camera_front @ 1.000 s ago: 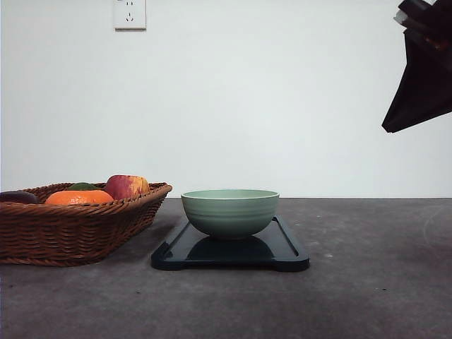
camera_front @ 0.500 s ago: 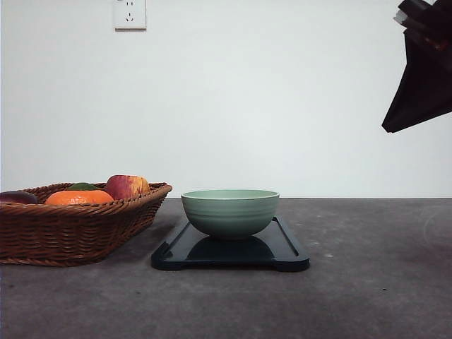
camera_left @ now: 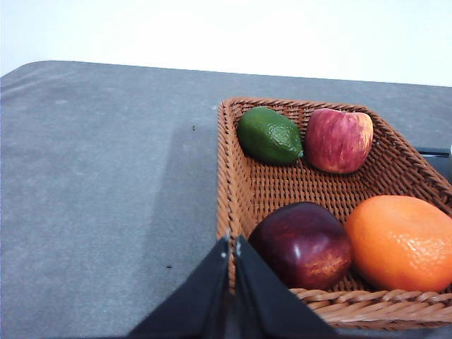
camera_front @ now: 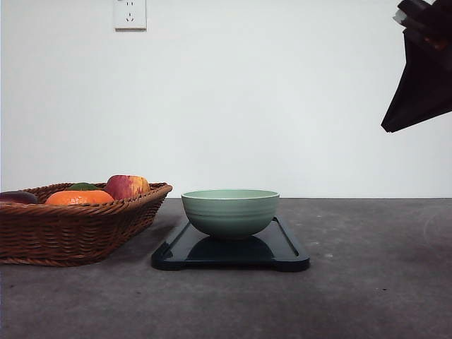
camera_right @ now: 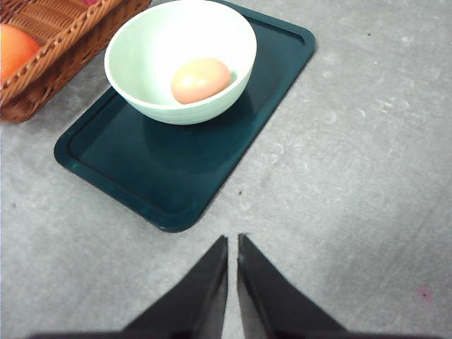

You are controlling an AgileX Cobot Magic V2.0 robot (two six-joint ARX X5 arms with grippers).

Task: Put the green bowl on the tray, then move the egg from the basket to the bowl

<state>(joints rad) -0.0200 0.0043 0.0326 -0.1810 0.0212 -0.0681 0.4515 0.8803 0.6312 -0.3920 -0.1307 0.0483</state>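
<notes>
The pale green bowl [camera_front: 230, 212] stands upright on the dark tray [camera_front: 282, 248] in the middle of the table. From the right wrist, the brown egg [camera_right: 200, 80] lies inside the bowl [camera_right: 141, 67], which sits toward one end of the tray [camera_right: 183, 169]. My right gripper [camera_right: 232, 241] hovers shut and empty above bare table just off the tray's near edge; in the front view it hangs high at the upper right [camera_front: 385, 128]. The wicker basket [camera_front: 78, 229] sits left of the tray. My left gripper [camera_left: 232, 244] is shut and empty over the basket's rim [camera_left: 224, 176].
The basket holds an orange [camera_left: 401, 242], a dark red apple [camera_left: 304, 244], a red-yellow apple [camera_left: 339, 140] and a green lime [camera_left: 270, 135]. A wall socket [camera_front: 130, 13] is on the white wall behind. Open grey table lies right of the tray and left of the basket.
</notes>
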